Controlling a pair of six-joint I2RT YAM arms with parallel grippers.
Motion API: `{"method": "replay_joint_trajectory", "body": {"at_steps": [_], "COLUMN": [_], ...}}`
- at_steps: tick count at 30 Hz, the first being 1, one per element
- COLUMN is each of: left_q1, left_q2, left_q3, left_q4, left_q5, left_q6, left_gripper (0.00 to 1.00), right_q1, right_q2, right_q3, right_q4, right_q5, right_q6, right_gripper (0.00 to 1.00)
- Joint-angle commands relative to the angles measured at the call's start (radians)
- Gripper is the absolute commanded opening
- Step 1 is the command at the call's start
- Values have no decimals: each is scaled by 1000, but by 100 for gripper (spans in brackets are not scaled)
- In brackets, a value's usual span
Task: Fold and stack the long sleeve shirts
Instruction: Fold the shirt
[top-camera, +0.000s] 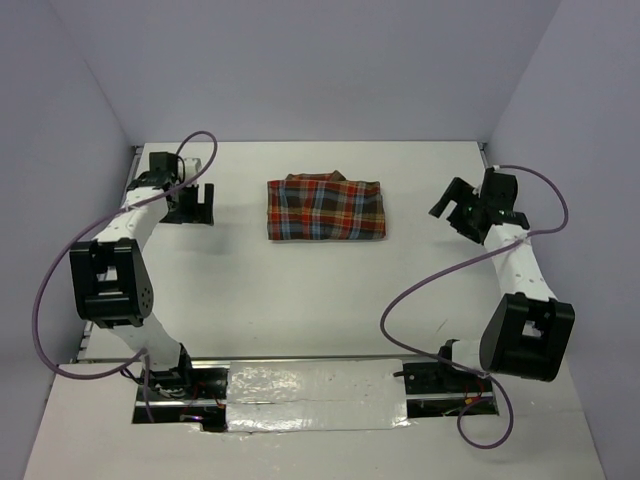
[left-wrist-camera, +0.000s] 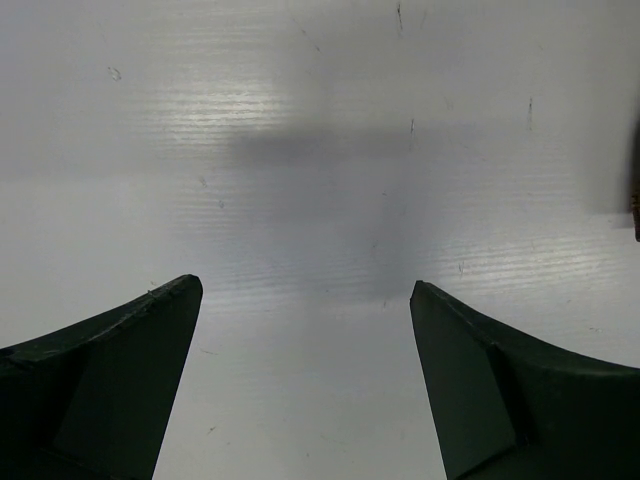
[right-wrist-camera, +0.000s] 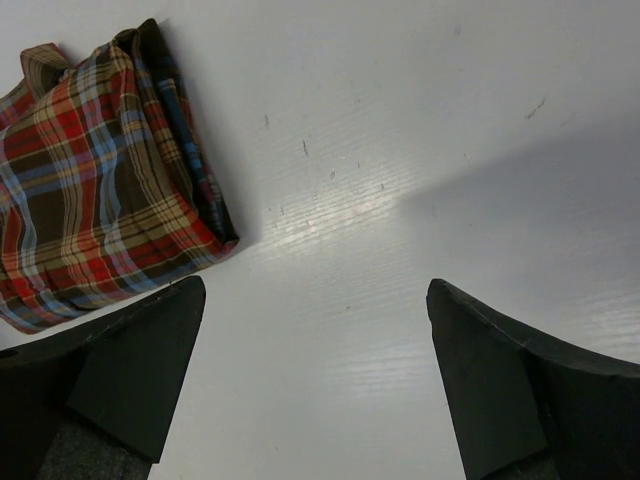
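Observation:
The plaid flannel shirt, in red-orange, dark brown and light blue checks, lies folded into a compact rectangle at the back middle of the white table. It also shows at the upper left of the right wrist view. My left gripper is open and empty, well to the left of the shirt; in the left wrist view only bare table lies between its fingers. My right gripper is open and empty to the right of the shirt, apart from it.
Grey walls close in the table at the back and both sides. Purple cables loop beside each arm. The arm bases sit at the near edge by a foil-covered strip.

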Motion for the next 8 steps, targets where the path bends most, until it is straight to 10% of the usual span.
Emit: {"method": "replay_joint_trajectory", "body": {"at_steps": [1,8], "left_q1": [-4,-4], "left_q2": [-50,-64], "left_q3": [-8,-27], "left_q4": [36,46], "left_q5": [1,7], "left_q6": [-21,-20], "left_gripper": [99,99], "right_q1": [-2,-4], "right_q2": [-62,-109], "right_q3": [-22,-39], "right_q4": [71,84], "right_q5": [8,34], "right_q6": [1,-32], "right_gripper": [99,98]}}
